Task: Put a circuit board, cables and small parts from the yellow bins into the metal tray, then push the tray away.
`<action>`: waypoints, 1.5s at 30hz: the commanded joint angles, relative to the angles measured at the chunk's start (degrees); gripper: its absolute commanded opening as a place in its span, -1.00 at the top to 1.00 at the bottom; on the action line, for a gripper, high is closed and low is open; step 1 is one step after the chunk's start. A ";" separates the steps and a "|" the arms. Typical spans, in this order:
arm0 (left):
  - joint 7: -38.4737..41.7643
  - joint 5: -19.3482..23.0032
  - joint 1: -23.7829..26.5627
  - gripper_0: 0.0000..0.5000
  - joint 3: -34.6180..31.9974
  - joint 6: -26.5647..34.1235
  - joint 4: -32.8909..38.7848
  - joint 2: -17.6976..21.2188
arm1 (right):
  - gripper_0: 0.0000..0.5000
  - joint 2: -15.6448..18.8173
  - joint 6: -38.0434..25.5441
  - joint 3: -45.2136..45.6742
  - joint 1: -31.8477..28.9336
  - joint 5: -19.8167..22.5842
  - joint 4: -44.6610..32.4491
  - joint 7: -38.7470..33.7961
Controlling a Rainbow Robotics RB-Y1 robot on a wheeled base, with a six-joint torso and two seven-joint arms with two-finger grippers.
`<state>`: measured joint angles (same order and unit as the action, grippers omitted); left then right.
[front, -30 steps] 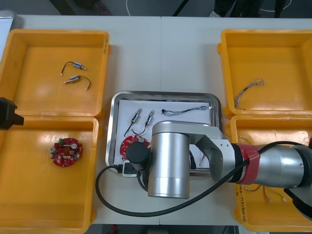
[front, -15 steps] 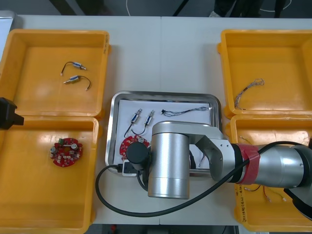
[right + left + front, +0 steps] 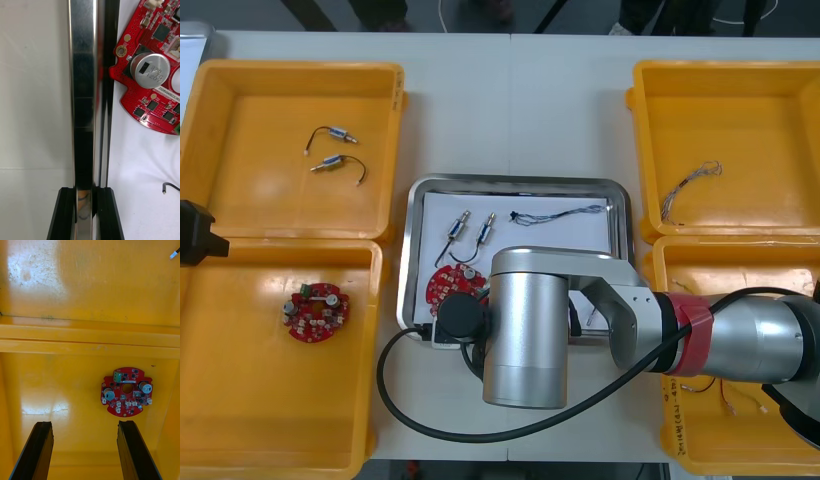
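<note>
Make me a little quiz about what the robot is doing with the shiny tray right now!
1. True or false: the right gripper has its fingers shut on the metal tray rim.
2. How many circuit boards lie in the tray? A none, B one, C two.
3. Fill in: the left gripper hovers open above another circuit board in a yellow ____.
Key: 1 true; 2 B; 3 bin.
</note>
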<state>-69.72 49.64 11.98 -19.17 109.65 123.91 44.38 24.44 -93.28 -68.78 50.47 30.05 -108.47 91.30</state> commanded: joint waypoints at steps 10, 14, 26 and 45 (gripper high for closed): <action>-3.93 0.46 -0.91 -1.00 -1.93 0.35 1.78 2.56 | 1.00 2.54 0.82 -0.74 6.22 0.45 -0.43 2.83; -3.93 0.46 -0.91 -1.00 -1.93 0.35 1.78 2.56 | 1.00 2.80 0.82 -0.74 6.92 0.45 -0.43 2.83; -3.93 0.46 -0.91 -1.00 -1.93 0.35 1.78 2.56 | 1.00 2.98 2.14 -0.74 10.62 0.54 3.17 2.83; -3.93 0.46 -0.91 -1.00 -1.93 0.35 1.78 2.56 | 1.00 2.89 5.13 -0.74 16.94 2.73 8.89 3.62</action>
<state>-69.72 49.64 11.98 -19.31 109.65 123.93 44.38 26.48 -88.89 -68.81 63.64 32.32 -99.79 91.73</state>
